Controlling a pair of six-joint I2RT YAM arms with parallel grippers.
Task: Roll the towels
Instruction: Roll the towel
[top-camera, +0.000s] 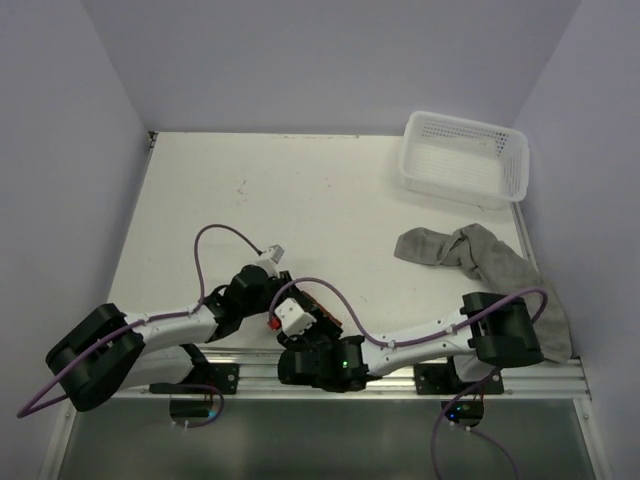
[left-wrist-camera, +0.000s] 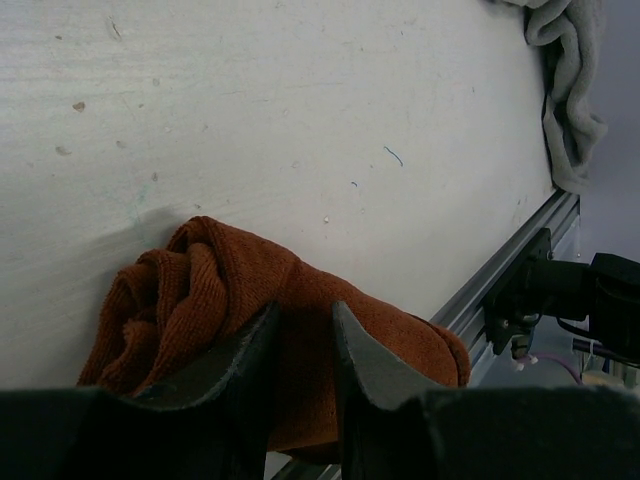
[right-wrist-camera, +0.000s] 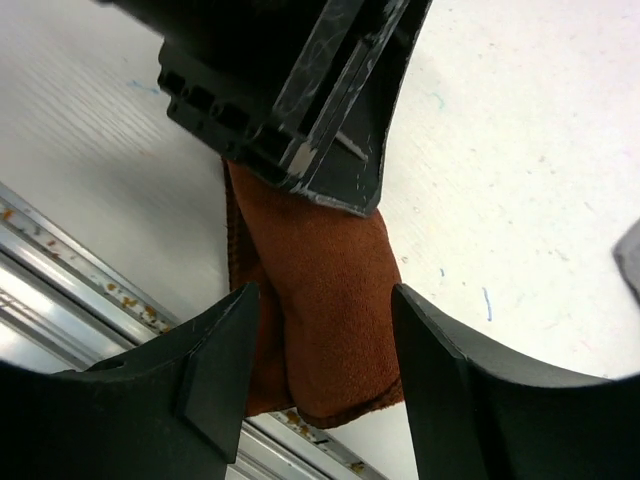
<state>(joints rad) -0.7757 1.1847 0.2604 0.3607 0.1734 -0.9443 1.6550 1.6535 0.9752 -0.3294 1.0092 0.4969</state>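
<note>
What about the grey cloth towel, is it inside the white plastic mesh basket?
No, the grey cloth towel lies crumpled on the table, outside the white plastic mesh basket.

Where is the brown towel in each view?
Top: brown towel at the near edge, centre, mostly hidden.
Left wrist: lower left, bunched.
Right wrist: centre, running to the bottom.
Shared landmark: the rail beside it.
</note>
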